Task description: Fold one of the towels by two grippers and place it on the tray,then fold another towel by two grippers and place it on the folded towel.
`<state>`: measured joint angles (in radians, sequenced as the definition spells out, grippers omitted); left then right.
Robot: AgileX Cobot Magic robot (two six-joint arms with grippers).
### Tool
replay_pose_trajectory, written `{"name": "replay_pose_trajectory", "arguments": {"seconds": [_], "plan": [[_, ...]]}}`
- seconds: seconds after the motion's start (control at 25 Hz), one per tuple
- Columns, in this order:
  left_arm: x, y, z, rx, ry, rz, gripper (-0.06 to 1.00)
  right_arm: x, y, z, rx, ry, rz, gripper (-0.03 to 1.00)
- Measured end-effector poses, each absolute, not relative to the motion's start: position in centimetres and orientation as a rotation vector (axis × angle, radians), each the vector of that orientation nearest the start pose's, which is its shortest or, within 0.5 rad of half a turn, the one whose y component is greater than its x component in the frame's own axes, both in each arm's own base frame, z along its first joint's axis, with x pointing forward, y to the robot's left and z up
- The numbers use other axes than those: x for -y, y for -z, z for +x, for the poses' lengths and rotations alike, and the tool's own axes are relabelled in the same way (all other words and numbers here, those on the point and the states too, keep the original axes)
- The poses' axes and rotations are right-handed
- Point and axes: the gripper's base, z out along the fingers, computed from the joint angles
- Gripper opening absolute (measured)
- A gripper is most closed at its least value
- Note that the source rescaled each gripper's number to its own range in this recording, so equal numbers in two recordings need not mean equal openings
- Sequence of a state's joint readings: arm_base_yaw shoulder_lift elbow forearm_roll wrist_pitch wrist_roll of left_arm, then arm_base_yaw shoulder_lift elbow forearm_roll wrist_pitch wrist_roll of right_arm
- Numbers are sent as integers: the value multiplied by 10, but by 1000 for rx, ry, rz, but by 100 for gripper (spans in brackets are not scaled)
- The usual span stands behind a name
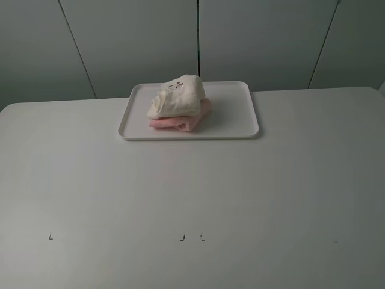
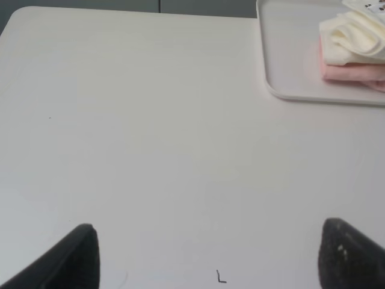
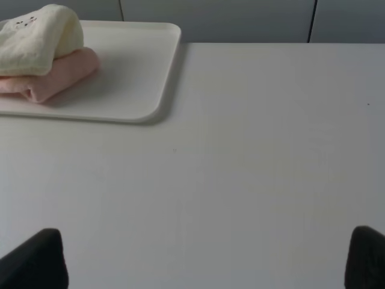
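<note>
Seen from above: cream towel point(image 1: 178, 96) stacked on pink towel point(image 1: 183, 121), just left of centre on the white tray point(image 1: 234, 111); pale worktop point(image 1: 192, 198), grey panelled wall behind. Left wrist: left tool point(image 2: 207, 256) spread wide, empty. Right wrist: right tool point(image 3: 207, 259) likewise released. Task apparently complete; best kept clear of the stack.

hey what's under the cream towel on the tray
Under the cream towel lies a folded pink towel, its edges showing below and to the right. Both rest on the white tray. How far the pink towel extends under the cream one is covered.
</note>
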<state>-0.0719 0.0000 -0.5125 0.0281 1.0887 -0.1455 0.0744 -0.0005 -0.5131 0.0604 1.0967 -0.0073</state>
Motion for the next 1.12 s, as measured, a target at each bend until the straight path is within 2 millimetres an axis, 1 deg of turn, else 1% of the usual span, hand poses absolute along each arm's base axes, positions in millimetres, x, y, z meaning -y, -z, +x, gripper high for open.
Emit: {"name": "replay_pose_trajectory", "arguments": {"seconds": [0.6,0.8,1.12], "plan": [[-3,-278,-7,-2060,101,-78,94,-4,-278,-8,-2065,-113,-91,100],[-1,-278,-7,-2061,94,-27,99,-4,-278,-8,-2065,-111,-94,100],[-1,-278,-8,-2061,98,-15,99,-4,-278,-8,-2065,-111,-94,100]]}}
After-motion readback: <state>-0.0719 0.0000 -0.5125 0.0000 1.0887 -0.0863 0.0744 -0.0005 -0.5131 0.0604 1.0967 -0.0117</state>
